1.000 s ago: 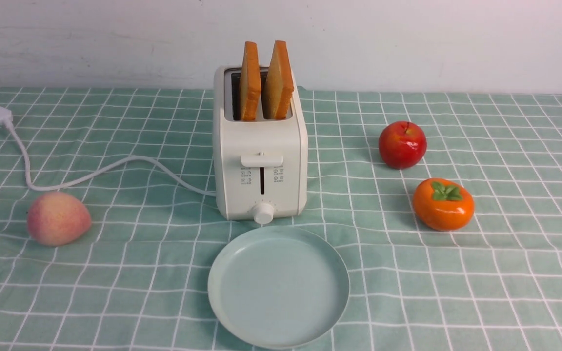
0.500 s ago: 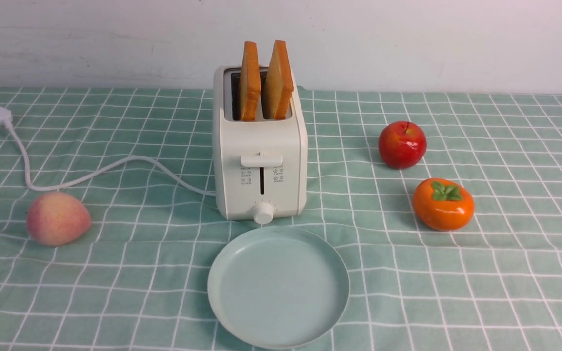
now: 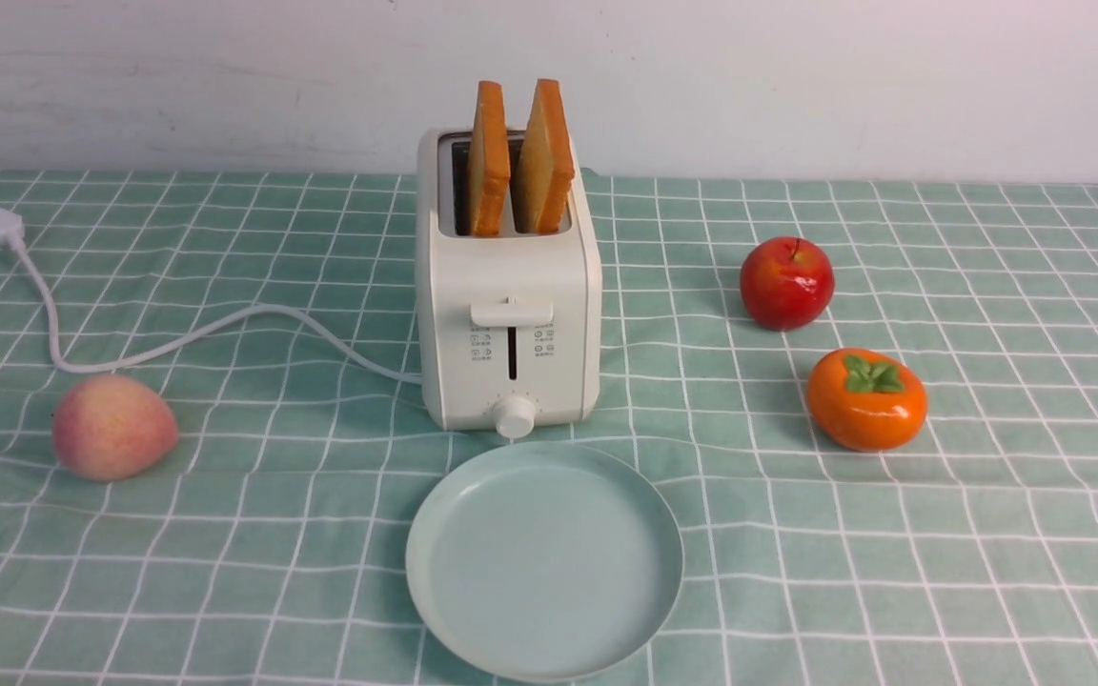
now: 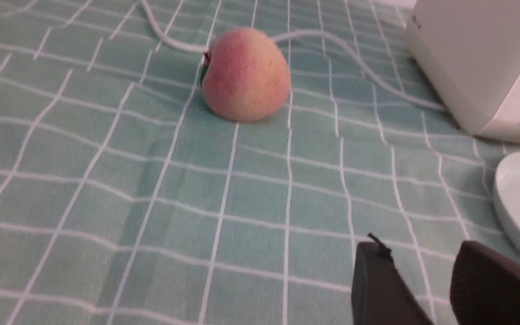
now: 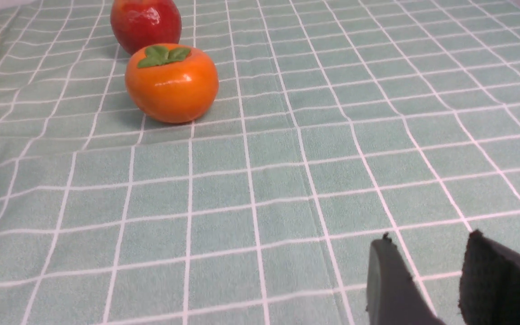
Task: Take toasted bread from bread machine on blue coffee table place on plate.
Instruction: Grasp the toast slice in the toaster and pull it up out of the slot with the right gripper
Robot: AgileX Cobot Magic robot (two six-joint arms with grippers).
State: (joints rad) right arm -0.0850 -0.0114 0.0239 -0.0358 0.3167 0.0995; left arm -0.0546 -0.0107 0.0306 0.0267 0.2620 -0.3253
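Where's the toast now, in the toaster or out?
In: both slices of toasted bread stand upright in the bread machine slots; the plate holds nothing.

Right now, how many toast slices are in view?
2, both standing in the toaster: the left slice in its left slot, the right slice in its right slot. None on the plate; no others visible.

Jaws slightly parted — left pincer (image 4: 420,253) and right pincer (image 5: 429,246) alike.
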